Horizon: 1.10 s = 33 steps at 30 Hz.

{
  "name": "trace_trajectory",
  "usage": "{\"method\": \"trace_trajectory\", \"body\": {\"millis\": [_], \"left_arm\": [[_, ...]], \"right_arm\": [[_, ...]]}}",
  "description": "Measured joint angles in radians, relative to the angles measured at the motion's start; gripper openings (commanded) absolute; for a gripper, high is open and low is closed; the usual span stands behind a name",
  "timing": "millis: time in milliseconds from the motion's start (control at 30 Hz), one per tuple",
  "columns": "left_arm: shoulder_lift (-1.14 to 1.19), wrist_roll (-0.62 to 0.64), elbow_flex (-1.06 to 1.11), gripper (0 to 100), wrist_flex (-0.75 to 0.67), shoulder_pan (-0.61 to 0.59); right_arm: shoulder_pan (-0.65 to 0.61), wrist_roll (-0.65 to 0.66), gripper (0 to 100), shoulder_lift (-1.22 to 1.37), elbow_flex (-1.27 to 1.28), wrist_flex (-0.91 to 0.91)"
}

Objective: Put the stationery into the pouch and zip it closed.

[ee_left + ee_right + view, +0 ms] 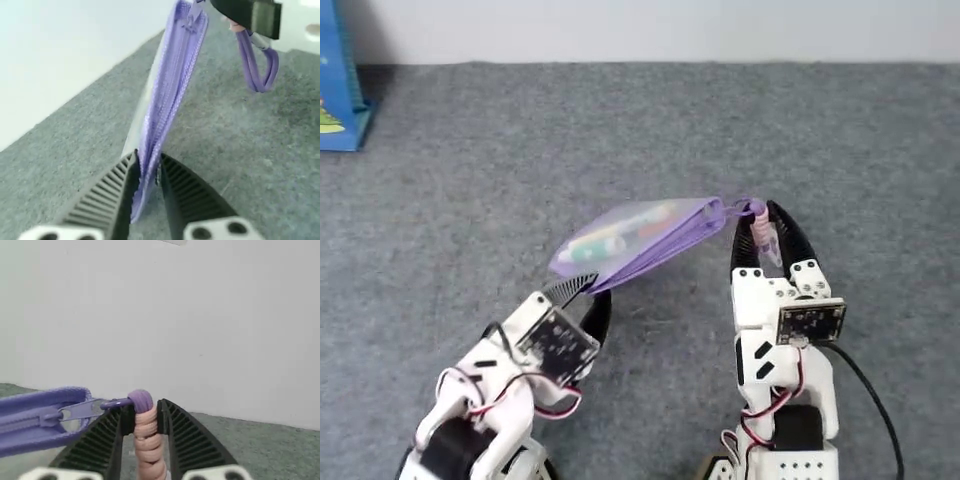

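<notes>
Pouch: A lilac zip pouch [640, 238] hangs stretched between two arms above the grey tabletop [470, 160], with coloured stationery [620, 232] showing through its clear side.
Left gripper: The left gripper [147, 162] has its jaws clamped on one end of the pouch, at the zip edge, anchoring it.
Right gripper: The right gripper [142, 407] has its jaws pinched on the pink coiled cord [146, 440] tied to the zipper pull [80, 410] at the other end.
Zip: The teeth look meshed along the visible length and the pull sits by the right gripper, so closure seems nearly complete.
Technique: Draw the cord straight along the zip line, keep the anchor firm and the fabric taut, and avoid twisting.
</notes>
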Motion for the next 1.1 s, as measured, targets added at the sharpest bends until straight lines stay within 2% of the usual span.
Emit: {"method": "trace_trajectory", "body": {"millis": [300,600,667,867,1000,1100], "left_arm": [[-0.071,0.003,-0.002,1,0.061,-0.034],[-0.072,0.002,-0.002,1,0.061,-0.032],[-0.072,0.002,-0.002,3,0.061,-0.032],[-0.072,0.032,-0.002,18,0.061,-0.037],[-0.072,0.129,-0.002,21,0.061,-0.074],[-0.072,0.15,-0.002,21,0.061,-0.138]], "right_arm": [[0.115,0.02,0.7,0.002,0.035,-0.002],[0.107,0.043,1.3,0.003,0.046,-0.002],[0.11,0.043,4.1,0.003,0.046,0.003],[0.074,0.048,20.8,0.002,0.044,0.164],[0.052,0.048,21.6,0.002,0.02,0.282],[0.054,-0.002,21.6,0.002,-0.048,0.413]]}}
